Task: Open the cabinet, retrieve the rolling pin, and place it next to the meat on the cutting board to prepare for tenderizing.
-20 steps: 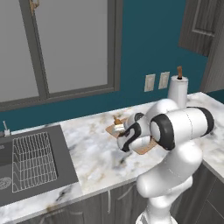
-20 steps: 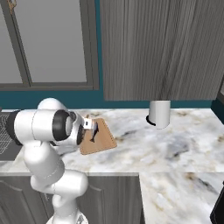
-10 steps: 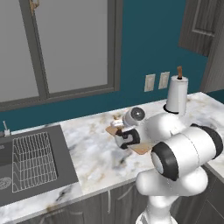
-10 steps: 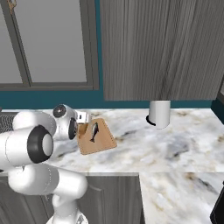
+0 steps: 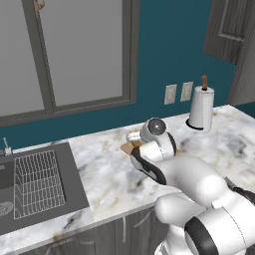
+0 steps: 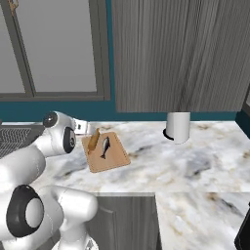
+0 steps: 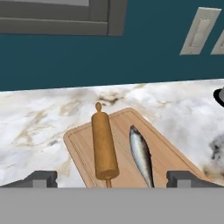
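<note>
Tool [image 7: 112,179] gapes wide, empty, above rolling pin [image 7: 104,145].

Arm bent low fwd, claw [image 7: 112,179] wide apart, empty

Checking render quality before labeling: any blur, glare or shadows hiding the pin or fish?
Hand view: sharp, flat light, no glare; pin and fish crisp on the board. Right base view: both small but clear, faint shadows. Left base view: arm covers most of the board.
</note>
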You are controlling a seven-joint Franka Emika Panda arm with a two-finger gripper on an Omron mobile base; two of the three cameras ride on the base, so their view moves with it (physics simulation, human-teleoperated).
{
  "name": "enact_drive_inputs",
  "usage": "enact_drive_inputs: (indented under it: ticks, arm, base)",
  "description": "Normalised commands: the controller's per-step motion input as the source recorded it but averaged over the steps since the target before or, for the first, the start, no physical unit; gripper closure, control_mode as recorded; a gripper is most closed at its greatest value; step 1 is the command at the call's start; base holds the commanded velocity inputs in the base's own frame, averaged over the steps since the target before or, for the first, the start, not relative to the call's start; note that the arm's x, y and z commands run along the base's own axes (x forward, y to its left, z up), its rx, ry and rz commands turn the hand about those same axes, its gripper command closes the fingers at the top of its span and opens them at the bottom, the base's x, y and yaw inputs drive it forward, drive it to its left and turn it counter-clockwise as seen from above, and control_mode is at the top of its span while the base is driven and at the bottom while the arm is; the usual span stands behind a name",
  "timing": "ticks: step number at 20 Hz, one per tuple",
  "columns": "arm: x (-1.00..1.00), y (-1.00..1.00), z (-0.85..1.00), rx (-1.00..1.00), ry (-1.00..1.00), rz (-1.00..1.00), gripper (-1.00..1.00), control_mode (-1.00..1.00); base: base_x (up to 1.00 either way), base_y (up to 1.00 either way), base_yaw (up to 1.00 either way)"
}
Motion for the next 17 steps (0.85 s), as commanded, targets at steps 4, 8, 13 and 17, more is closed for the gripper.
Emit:
enact_drive_inputs:
  ticks: [4, 8, 13, 17]
  arm:
    - [-0.25, 0.0, 0.77, -0.01, 0.0, -0.07, -1.0, -1.0]
    - [-0.42, 0.0, 0.67, -0.02, 0.0, -0.07, -1.0, -1.0]
    - [-0.73, 0.0, 0.53, 0.0, 0.0, -0.09, -1.0, -1.0]
    - [-0.84, 0.0, 0.42, 0.0, 0.0, -0.1, -1.0, -1.0]
  base:
    - [0.0, 0.0, 0.0]
    - [0.0, 0.0, 0.0]
    - [0.0, 0.0, 0.0]
    - [0.0, 0.0, 0.0]
